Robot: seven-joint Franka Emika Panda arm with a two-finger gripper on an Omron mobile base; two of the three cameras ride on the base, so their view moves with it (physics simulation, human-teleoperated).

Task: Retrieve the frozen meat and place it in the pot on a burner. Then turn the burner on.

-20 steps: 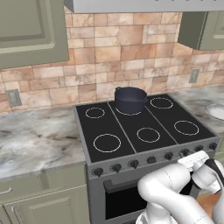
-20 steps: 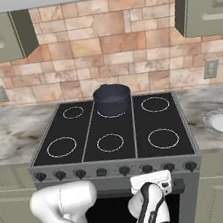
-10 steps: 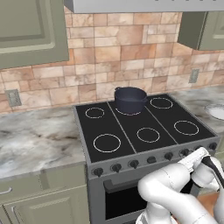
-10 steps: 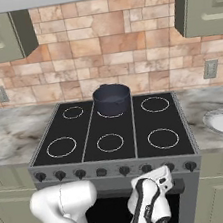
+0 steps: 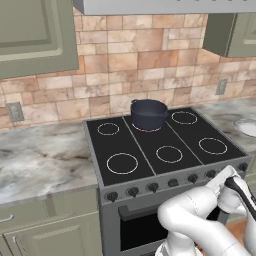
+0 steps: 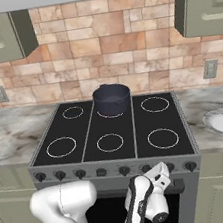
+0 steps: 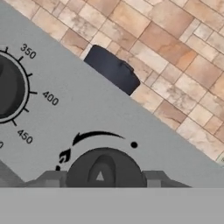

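The gripper (image 7: pixel 101 178), risen a little to the stove front, stood part-open gripping a burner knob (image 7: pixel 104 170), the pot (image 6: pixel 111 99) well beyond on its rear burner (image 6: pixel 111 112), the turning already begun.

the pot (image 7: pixel 112 70) is half hidden behind the stove's front panel (image 7: pixel 87 118), its inside unseen.

- On the grey control panel (image 7: pixel 87 109) I read 350, 400 and 450 around the dark dial (image 7: pixel 6 87).
- Above the knob (image 7: pixel 103 168) between my fingertips stood a curved arrow, a dot and a small flame sign.
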